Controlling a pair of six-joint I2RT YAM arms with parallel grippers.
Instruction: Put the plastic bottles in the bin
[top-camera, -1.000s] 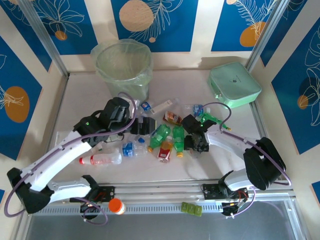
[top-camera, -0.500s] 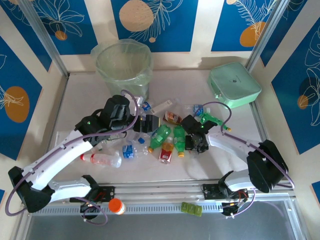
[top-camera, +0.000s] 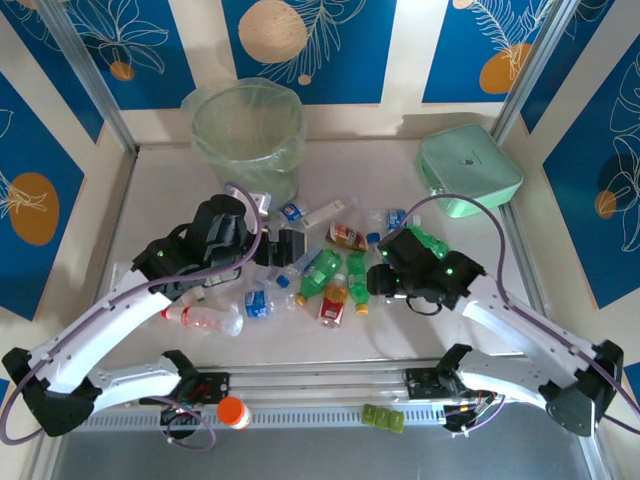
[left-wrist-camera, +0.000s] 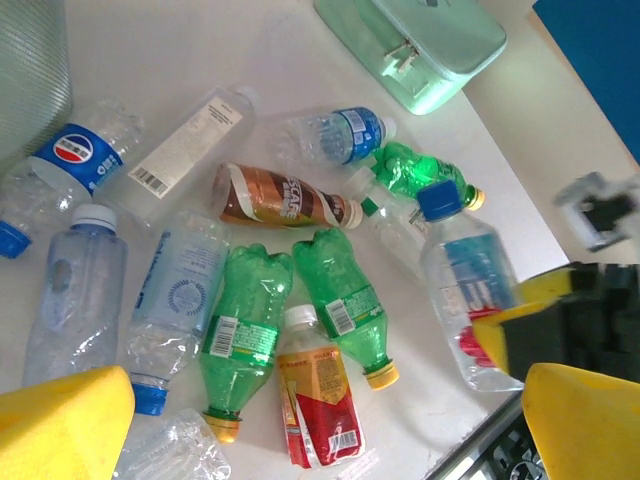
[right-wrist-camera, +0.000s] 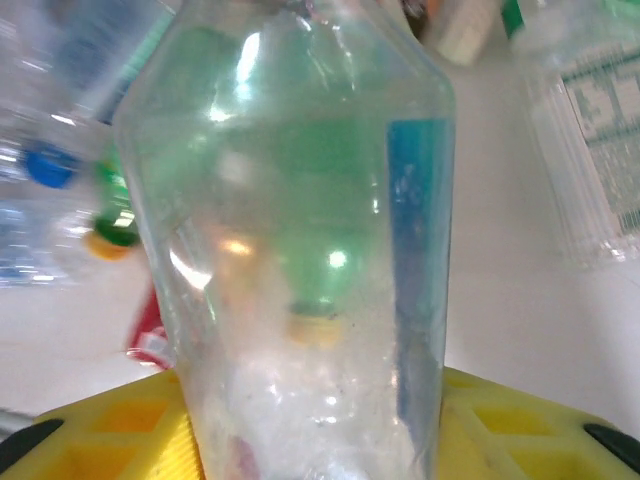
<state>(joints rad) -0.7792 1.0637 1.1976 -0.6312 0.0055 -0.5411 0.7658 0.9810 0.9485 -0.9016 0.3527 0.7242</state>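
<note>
**Right gripper has just clamped onto a clear bottle**

Seen from above, the right gripper (top-camera: 385, 280) sits at the right edge of the bottle pile (top-camera: 325, 270) in mid-frame; its arm has swung out toward the lower right corner, and the jaws, partly apart a moment ago, now press tight on a clear bottle (right-wrist-camera: 310, 250) with a blue label; so one bottle looks secured for carrying to the bin (top-camera: 245, 140), which stands at the upper left, right beside the pile. In the right wrist view the bottle's long axis runs straight up the frame, base low between the yellow fingers (right-wrist-camera: 520, 420), neck toward the top; in the left wrist view its blue cap (left-wrist-camera: 437, 200) points up and slightly left; whether it has left the table (top-camera: 160, 200) I cannot tell. The left gripper (top-camera: 288, 248) hovers over the pile's left side, jaws wide apart, holding nothing.
</note>
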